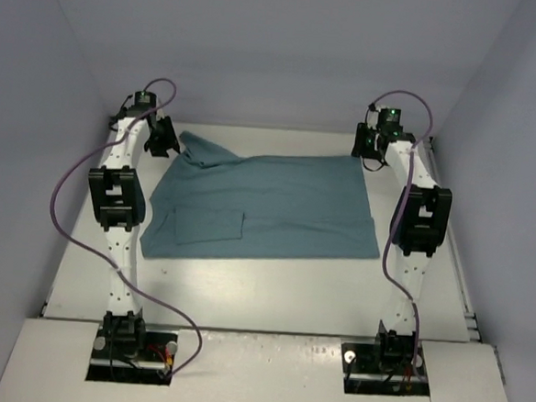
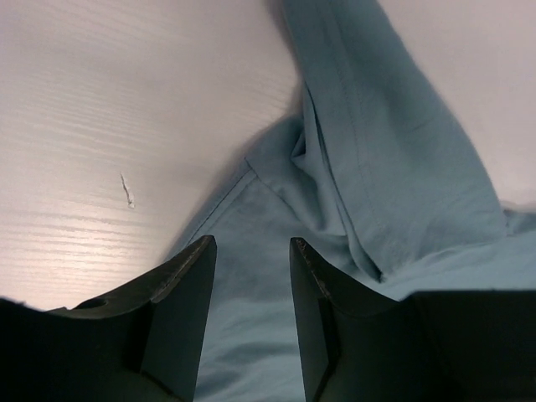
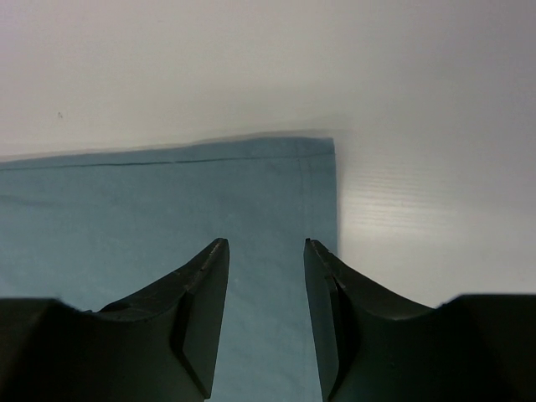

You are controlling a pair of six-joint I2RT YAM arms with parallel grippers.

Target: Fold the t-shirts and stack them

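Grey walls [image 1: 288,46] round a white counter [image 1: 270,298]. Noted: teal shirt [image 1: 277,206] flat over the counter's far half; sleeve [image 2: 377,126] bunched near the far-left corner. Left hand [image 2: 251,243] poised over that bunching, jaws part-open, gripping nothing. Right hand [image 3: 266,243] poised just inside the shirt's far-right corner, jaws part-open, likewise empty. Judged step: seizing the far edge for a fold. Recommended: pinch low and close to both corners, lift level, draw evenly toward the near edge, avoid dragging the bunched sleeve under.

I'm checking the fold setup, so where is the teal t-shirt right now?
In the top view, the teal t-shirt lies spread on the far half of the table, with the left claw over its far-left corner and the right claw over its far-right corner.
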